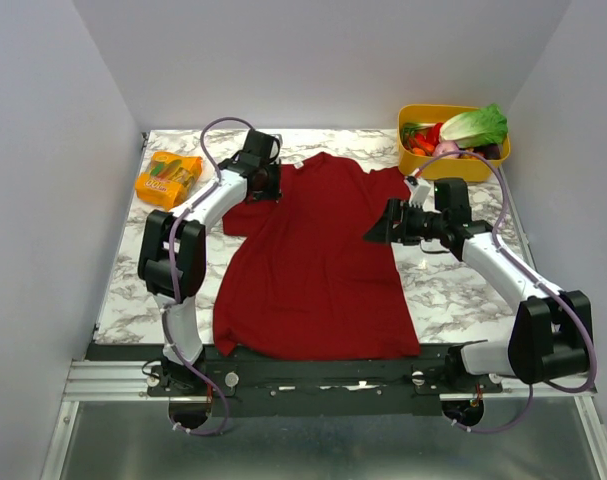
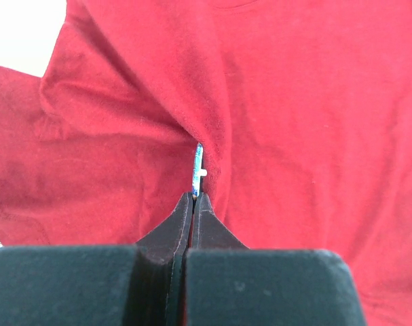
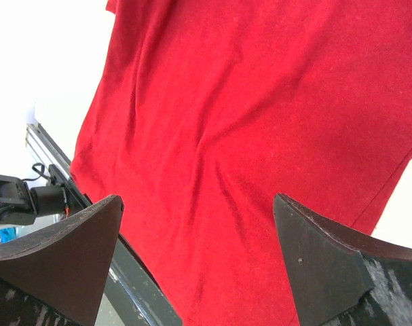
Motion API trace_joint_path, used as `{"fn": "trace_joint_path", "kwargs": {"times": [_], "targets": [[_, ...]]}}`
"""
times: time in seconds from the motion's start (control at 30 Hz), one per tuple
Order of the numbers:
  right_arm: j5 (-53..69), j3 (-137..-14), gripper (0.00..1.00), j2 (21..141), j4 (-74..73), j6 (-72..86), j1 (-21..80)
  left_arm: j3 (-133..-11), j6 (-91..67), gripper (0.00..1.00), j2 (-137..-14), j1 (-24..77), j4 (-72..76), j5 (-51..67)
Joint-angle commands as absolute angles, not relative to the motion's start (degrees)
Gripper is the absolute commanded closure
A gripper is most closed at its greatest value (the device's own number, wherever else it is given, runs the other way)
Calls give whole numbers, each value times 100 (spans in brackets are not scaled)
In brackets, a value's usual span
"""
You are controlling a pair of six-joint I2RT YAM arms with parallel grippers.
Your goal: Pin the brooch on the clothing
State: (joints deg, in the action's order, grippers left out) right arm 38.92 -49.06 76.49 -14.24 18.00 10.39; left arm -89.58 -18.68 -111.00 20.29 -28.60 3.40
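The dark red T-shirt [image 1: 313,260] lies flat on the table, collar to the back. My left gripper [image 1: 267,186] is at the shirt's left shoulder. In the left wrist view its jaws [image 2: 194,197] are shut on a thin pale disc seen edge-on, the brooch [image 2: 197,165], which is pressed into a fold of the shirt [image 2: 294,102]. My right gripper [image 1: 375,235] hovers open and empty over the shirt's right side, below the right sleeve. In the right wrist view [image 3: 197,198] red fabric [image 3: 246,102] and part of the black rail show between its fingers.
A yellow bin [image 1: 453,166] of vegetables stands at the back right. An orange snack packet [image 1: 168,178] lies at the back left. The marble table [image 1: 453,290] ends at a black rail [image 1: 313,370] in front.
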Motion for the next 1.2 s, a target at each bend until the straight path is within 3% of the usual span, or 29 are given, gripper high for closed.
{"fn": "trace_joint_path", "kwargs": {"times": [0.0,1.17], "targets": [[4060,-5185,0,7804,-1248,1784,1098,-8780,-1986,100,-10679,1899,-2382,914],[5265,-6794,0,10282,1933,3032,1845,-7524,-1924,100,-9545,1503,-378,3366]]}}
